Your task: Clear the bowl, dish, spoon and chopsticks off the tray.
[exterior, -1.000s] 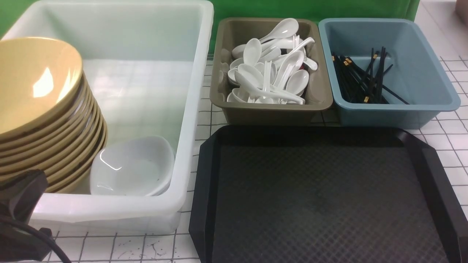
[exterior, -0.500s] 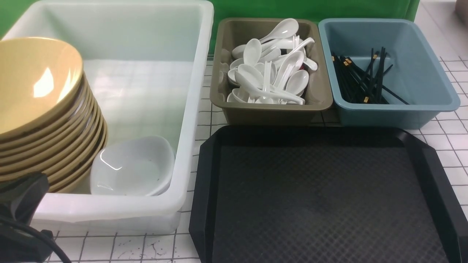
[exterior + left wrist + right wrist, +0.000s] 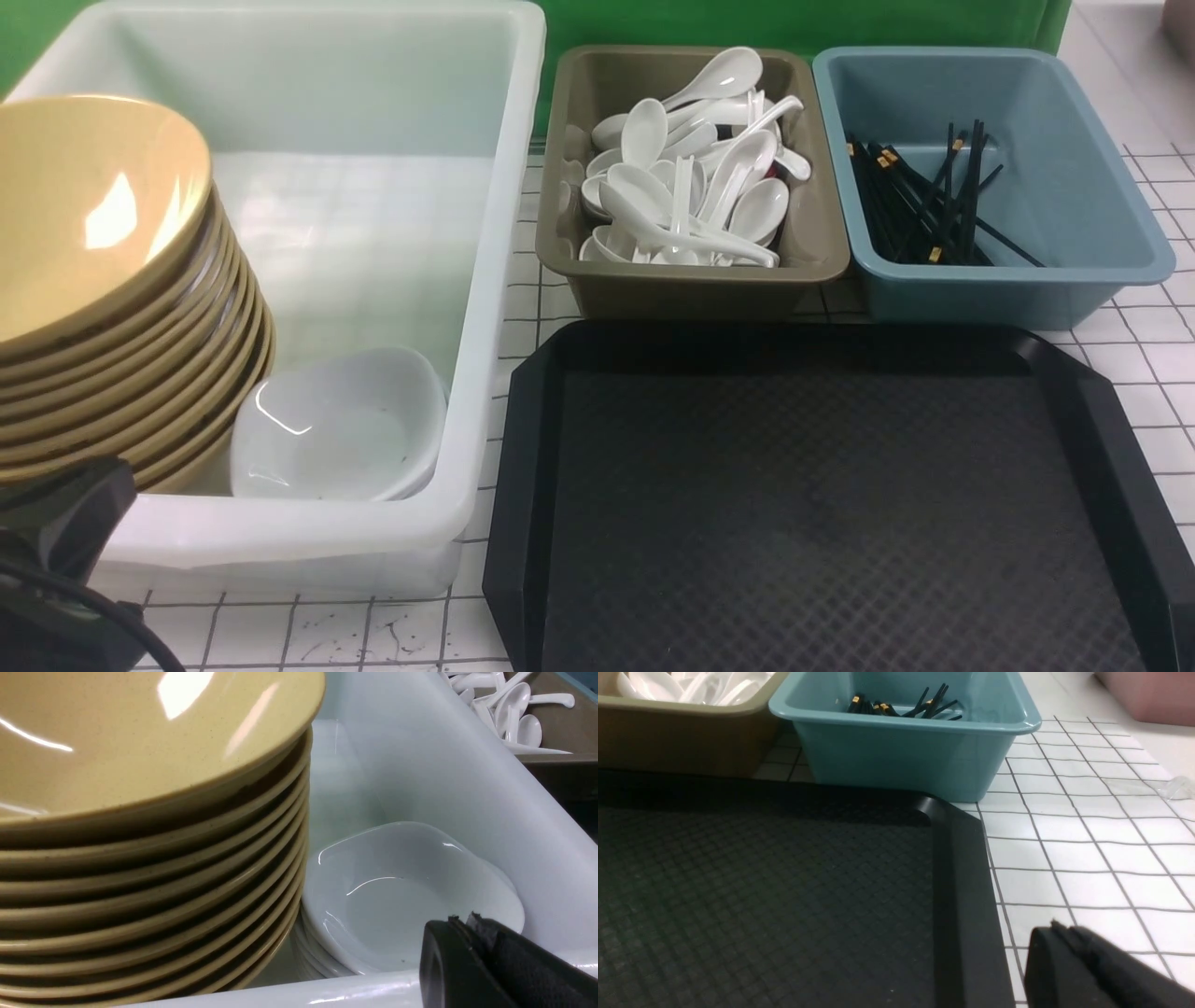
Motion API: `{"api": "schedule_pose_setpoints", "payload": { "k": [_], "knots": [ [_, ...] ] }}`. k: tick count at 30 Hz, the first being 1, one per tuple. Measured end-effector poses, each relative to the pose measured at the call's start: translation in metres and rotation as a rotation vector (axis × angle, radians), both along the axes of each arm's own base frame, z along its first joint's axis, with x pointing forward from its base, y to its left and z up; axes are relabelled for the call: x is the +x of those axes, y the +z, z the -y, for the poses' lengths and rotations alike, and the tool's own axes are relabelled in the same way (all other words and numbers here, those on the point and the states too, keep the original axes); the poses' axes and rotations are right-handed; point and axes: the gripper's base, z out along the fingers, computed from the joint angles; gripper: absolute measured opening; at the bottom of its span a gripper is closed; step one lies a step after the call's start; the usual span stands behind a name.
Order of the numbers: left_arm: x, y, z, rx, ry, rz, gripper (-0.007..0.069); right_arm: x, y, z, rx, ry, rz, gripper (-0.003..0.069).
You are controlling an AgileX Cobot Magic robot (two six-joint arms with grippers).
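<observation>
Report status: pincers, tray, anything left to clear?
Both pincers shut, empty: left by the white tub, right off the tray. Tray bare. Nothing in the way.

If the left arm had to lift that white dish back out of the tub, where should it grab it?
Probably the rim of the dish on the side facing the tub's open middle, coming from above. The dish sits nested on others, tilted against the stack of yellow bowls, and the near wall of the tub crowds its front edge, so only that side looks free for a finger.
</observation>
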Motion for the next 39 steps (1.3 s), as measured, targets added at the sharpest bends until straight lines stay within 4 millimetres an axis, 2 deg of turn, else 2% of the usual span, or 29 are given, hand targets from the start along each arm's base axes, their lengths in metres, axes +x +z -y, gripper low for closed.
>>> {"api": "schedule_pose_setpoints", "payload": {
  "k": [5, 10, 16, 18, 21, 28, 39],
  "knots": [
    [0.000, -0.001, 0.000, 0.000, -0.001, -0.004, -0.0012, 0.000, 0.000, 0.000, 0.000, 0.000, 0.000, 0.0048],
    [-0.011, -0.019, -0.005, 0.049, 0.049, 0.067, -0.0012, 0.000, 0.000, 0.000, 0.000, 0.000, -0.001, 0.0048],
    [-0.031, -0.054, -0.015, 0.037, 0.185, 0.172, -0.0012, 0.000, 0.000, 0.000, 0.000, 0.000, -0.001, 0.0048],
    [-0.031, -0.075, -0.019, 0.002, 0.233, 0.124, -0.0012, 0.000, 0.000, 0.000, 0.000, 0.000, -0.001, 0.0048],
    [-0.030, -0.094, -0.020, -0.026, 0.258, 0.057, -0.0012, 0.000, 0.000, 0.000, 0.000, 0.000, -0.002, 0.0048],
    [-0.029, -0.093, -0.016, -0.010, 0.180, 0.077, -0.0012, 0.000, 0.000, 0.000, -0.002, -0.003, -0.002, 0.0048],
    [-0.029, -0.093, -0.016, -0.003, 0.170, 0.084, -0.0012, 0.000, 0.000, 0.000, -0.003, -0.003, -0.002, 0.0048]
  ]
}}
